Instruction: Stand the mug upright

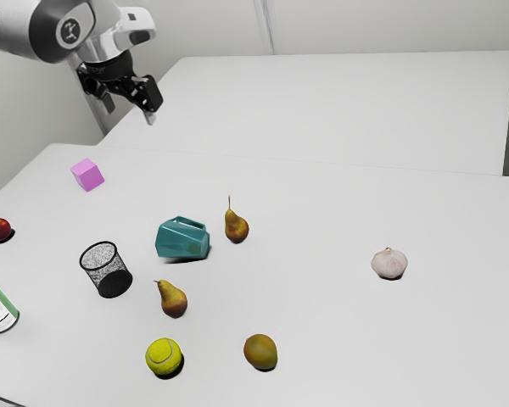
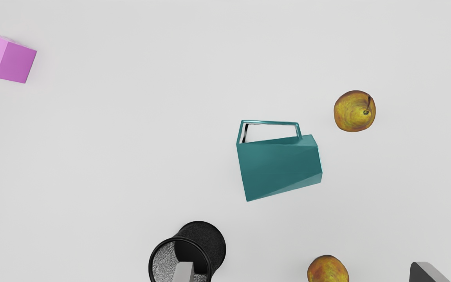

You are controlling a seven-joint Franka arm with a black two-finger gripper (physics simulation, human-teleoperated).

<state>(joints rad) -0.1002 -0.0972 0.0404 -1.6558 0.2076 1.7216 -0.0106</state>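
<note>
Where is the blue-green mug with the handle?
In the exterior view, the mug lies on its side, left of centre, between the black mesh cup and the standing brown-yellow pear.

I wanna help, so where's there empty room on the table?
Bare: between the garlic and the upright pear, and past the garlic toward the exterior view's right. Crowded: around the mug, mesh cup and other pear.
</note>
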